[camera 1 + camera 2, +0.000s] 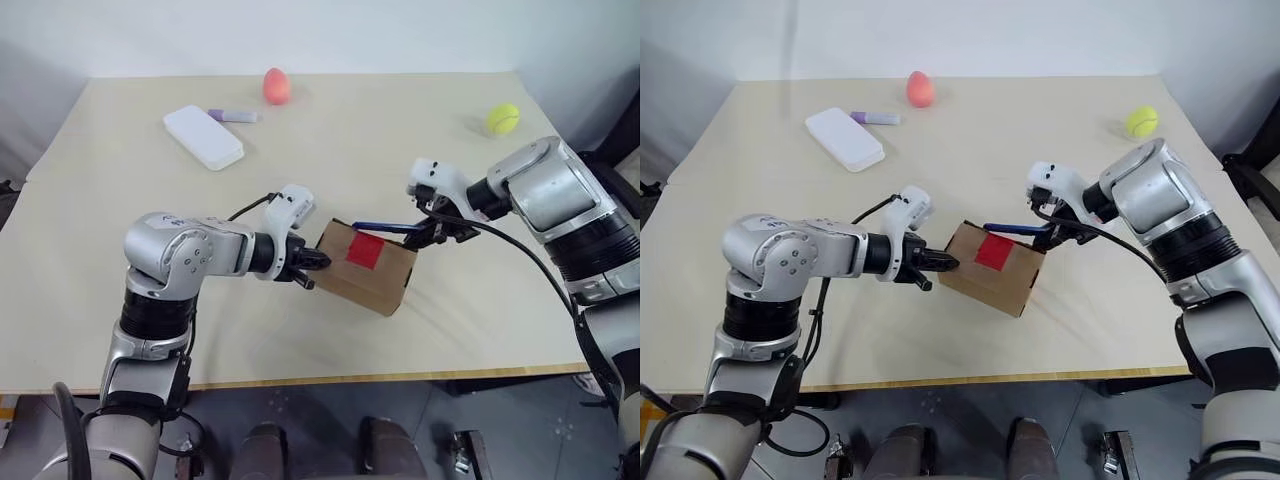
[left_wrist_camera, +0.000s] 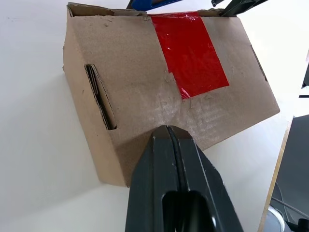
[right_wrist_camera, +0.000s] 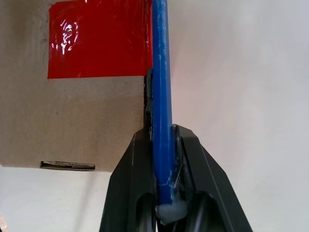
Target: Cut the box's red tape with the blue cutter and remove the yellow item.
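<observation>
The brown cardboard box (image 1: pixel 352 285) sits mid-table, closed, with the square of red tape (image 1: pixel 365 250) across its top seam. My left gripper (image 1: pixel 318 262) is shut, and its tips press on the box's top near its left edge (image 2: pixel 125 82). My right gripper (image 1: pixel 425 232) is shut on the blue cutter (image 1: pixel 378 227). The cutter (image 3: pixel 161 72) lies along the box's far top edge, right beside the edge of the red tape (image 3: pixel 96 41). The yellow item is in view.
At the back left lie a white case (image 1: pixel 203 137) and a purple marker (image 1: pixel 232 116). A pinkish-red egg (image 1: pixel 276 86) stands at the far edge and a tennis ball (image 1: pixel 502 119) at the back right. The table's front edge (image 1: pixel 330 380) runs close below the box.
</observation>
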`<state>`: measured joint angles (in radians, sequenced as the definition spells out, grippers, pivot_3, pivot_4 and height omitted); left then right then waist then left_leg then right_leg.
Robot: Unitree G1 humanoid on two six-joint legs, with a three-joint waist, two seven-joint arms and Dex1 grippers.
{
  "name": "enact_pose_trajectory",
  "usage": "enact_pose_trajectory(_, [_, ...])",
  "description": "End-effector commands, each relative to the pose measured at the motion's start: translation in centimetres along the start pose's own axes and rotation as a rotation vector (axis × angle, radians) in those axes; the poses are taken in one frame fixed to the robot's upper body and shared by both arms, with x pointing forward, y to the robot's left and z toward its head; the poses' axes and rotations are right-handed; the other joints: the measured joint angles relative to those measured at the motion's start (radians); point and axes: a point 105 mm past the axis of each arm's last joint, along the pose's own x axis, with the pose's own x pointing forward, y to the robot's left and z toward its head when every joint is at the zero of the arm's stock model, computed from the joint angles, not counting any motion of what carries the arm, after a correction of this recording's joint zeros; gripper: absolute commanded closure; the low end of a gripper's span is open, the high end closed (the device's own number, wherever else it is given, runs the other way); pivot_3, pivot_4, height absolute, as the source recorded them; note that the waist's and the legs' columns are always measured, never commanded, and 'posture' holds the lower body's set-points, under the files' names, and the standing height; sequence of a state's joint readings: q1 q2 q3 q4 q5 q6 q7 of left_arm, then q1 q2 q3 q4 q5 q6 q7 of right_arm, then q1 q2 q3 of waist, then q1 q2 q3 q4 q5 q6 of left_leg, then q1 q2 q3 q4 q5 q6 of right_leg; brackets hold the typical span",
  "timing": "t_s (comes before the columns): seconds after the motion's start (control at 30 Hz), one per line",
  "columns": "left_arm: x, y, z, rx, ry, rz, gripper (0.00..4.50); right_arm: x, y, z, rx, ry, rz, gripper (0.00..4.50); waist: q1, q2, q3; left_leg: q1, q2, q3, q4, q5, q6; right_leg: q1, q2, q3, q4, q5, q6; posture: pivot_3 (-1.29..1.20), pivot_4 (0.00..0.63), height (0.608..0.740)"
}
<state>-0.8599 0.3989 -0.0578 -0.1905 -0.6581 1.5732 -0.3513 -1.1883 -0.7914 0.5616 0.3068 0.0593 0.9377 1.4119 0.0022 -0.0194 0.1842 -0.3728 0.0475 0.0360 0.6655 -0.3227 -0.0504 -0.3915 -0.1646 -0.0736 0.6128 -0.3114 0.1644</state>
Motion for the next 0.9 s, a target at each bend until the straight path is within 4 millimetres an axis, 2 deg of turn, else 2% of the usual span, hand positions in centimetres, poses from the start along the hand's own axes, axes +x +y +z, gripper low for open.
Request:
enact_pose_trajectory(0.03, [1.1,0.3,-1.9,-0.04,0.093,0.017,4.5,-0.8,0.2,1.3,-0.043,-0.023,0.007,4.33,0.001,0.0,0.0,0.0,0.0,0.0,0.0,0.0,0.0,0.0,0.0,0.0,0.0,0.0,0.0,0.0,0.15,0.74])
enact_pose_trajectory(0.3, [1.2,0.2,-1.9,-0.045,0.085,0.017,4.5,-0.7,0.3,1.2,-0.067,0.004,0.024,4.33,0.003,0.0,0.0,0.0,0.0,0.0,0.0,0.0,0.0,0.0,0.0,0.0,0.0,0.0,0.0,0.0,0.15,0.74])
enact_pose_trajectory(0.4, [1.2,0.4,-1.8,-0.049,0.079,0.023,4.5,-1.3,0.0,2.4,-0.079,-0.026,0.003,4.33,0.003,0.0,0.0,0.0,0.0,0.0,0.0,0.0,0.0,0.0,0.0,0.0,0.0,0.0,0.0,0.0,0.15,0.74])
enact_pose_trajectory(0.57, [1.2,0.4,-1.7,-0.051,0.076,0.026,4.5,-1.4,-0.1,2.9,-0.08,-0.043,0.001,4.33,0.009,0.0,0.0,0.0,0.0,0.0,0.001,0.0,0.0,0.0,0.0,0.0,0.0,0.0,0.0,0.0,0.15,0.74])
enact_pose_trajectory(0.9, [1.3,0.4,-1.6,-0.05,0.072,0.025,4.5,-0.3,-0.9,1.6,-0.05,-0.004,-0.011,4.33,0.012,0.0,0.0,0.0,0.0,0.0,0.001,0.0,0.0,0.0,0.0,0.0,0.0,0.0,0.0,0.0,0.15,0.74])
